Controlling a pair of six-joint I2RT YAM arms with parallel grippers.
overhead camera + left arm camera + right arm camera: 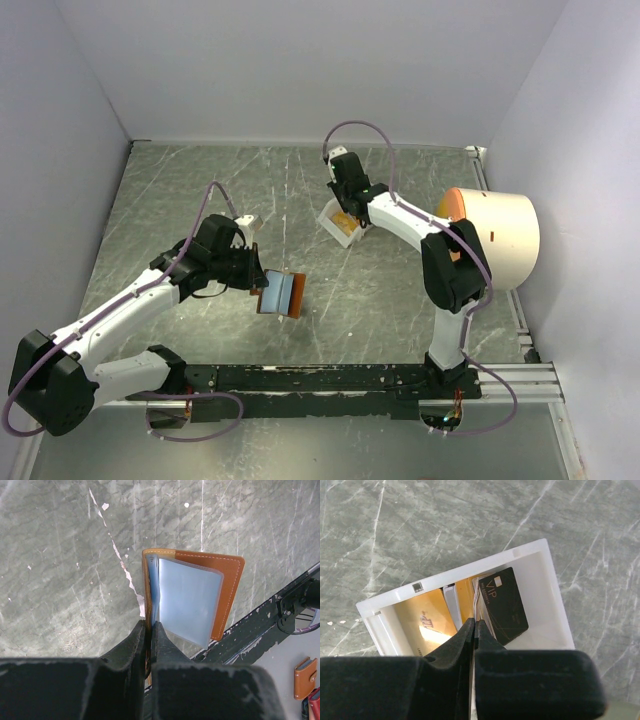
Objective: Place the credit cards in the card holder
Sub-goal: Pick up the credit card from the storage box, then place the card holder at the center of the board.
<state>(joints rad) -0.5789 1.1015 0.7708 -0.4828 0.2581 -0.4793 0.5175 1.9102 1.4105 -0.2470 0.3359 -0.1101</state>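
Brown card holder (200, 595) edge in clamped left fingers (144, 631) (tabletop (60, 555) around); right fingers (469, 631) tight on credit cards (501, 605).

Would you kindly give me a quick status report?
Left gripper shut on open card holder. Right gripper shut at cards in white tray. No card loaded yet. Nothing in the way.

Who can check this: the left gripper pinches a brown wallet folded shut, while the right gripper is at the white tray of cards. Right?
Not quite. The wallet is open, not folded shut; the left wrist view shows its clear pockets. The left gripper does pinch its edge, and the right gripper is at the white tray of cards.
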